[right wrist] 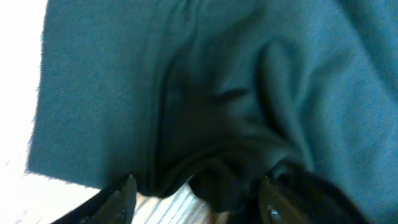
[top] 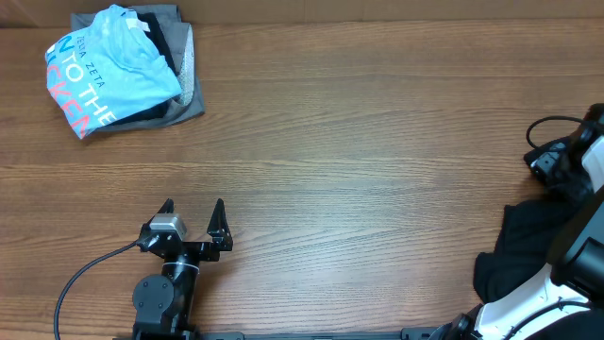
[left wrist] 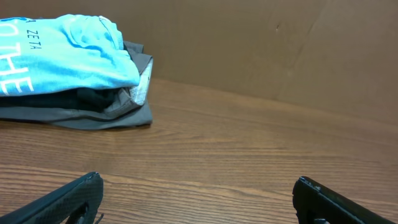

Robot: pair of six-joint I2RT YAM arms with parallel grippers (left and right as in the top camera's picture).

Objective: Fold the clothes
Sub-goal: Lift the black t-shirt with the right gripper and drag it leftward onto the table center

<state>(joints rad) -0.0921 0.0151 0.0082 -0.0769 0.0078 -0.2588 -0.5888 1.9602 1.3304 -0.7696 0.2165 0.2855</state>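
Note:
The clothes are a black T-shirt (top: pixel 525 244) lying crumpled at the table's right front edge, partly under my right arm (top: pixel 578 253). In the right wrist view the dark fabric (right wrist: pixel 205 93) fills the frame. My right gripper (right wrist: pixel 198 183) is down on it, its jaws apart with a bunched fold of the shirt between them; a strip of table shows beside the left fingertip (right wrist: pixel 127 186). My left gripper (top: pixel 193 206) rests open above bare wood at the front left, far from the shirt. Nothing lies between its fingers (left wrist: pixel 87 186).
A pile of other garments sits at the back left: a light blue tee with lettering (top: pixel 109 66) on top of grey folded garments (top: pixel 192 94). The left wrist view also shows this pile (left wrist: pixel 81 74). A brown wall (left wrist: pixel 280 43) stands behind the table.

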